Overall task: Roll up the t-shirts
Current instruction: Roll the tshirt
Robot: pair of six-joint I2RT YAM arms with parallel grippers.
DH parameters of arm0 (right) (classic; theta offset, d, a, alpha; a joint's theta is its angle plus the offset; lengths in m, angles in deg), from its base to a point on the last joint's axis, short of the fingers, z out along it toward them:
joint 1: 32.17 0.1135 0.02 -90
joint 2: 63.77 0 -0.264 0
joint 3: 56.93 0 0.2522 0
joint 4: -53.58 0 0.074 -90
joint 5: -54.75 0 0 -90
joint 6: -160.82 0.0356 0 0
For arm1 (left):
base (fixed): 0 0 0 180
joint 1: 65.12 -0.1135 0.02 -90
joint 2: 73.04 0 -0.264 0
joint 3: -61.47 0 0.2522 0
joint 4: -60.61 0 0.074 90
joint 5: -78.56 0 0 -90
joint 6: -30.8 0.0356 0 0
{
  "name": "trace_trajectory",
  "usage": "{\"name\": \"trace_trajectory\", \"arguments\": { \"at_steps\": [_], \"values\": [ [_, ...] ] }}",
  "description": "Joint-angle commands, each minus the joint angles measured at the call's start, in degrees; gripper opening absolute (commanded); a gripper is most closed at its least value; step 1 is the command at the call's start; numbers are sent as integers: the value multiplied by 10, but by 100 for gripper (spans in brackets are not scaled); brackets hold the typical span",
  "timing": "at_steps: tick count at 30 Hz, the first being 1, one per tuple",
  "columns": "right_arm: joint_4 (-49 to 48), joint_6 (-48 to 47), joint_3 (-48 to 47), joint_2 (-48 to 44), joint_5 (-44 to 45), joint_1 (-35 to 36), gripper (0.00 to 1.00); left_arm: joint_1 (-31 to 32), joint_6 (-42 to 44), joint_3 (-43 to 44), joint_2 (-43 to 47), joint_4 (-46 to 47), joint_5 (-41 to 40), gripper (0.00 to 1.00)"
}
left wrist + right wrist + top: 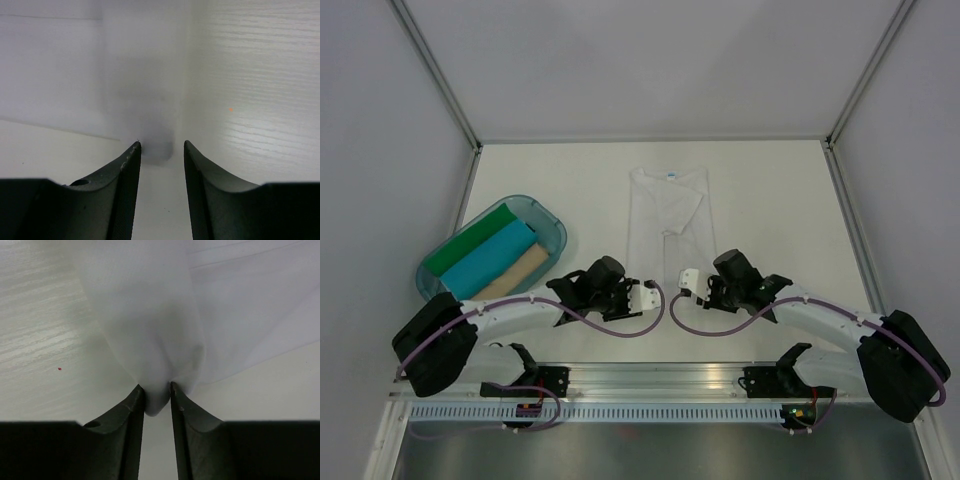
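Right gripper (157, 396): clamped on a bunched corner of the white t-shirt (150, 330), cloth squeezed between both tips just above the desk (40, 340). Left gripper (162, 150): parted part way, with a blurred grey-white fold sitting in the gap. Cannot tell whether gripped or merely straddled.

Lying straight ahead of both grippers as a long narrow strip, with the blue neck label (672, 176) at the far end and the hem at the tips. Well off to the outer side of the left gripper: green roll (470, 243), turquoise roll (495, 258) and tan roll (515, 272), packed side by side in the teal tub (552, 228).

Judged as the very start of the roll, at the hem.

- Confirm a firm hold on the left corner first; otherwise expect a lopsided, cone-shaped roll.
- Raise both corners only slightly and level with each other.
- Carry them forward and down over the strip to turn a small, tight first fold.
- Move the pair at one pace, holding the spacing between them, to hold the hem taut without stretching it.
- Avoid pulling back toward the bases: likely to drag the whole strip and loosen the side folds.
- Watch the folded-in sleeve (685, 205) ahead of the right gripper for slipping out sideways.
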Motion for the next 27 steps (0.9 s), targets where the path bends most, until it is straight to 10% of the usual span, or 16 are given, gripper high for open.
{"name": "trace_trajectory", "arguments": {
  "at_steps": [1,9,27],
  "values": [
    [-16,8,0,12,-10,3,31,-1,-7,-28,51,13,31,46],
    [-13,26,-6,14,-13,2,0,0,-20,-28,52,28,15,46],
    [-18,30,-1,11,-19,3,0,23,81,-139,167,147,38,57]
  ]
}}
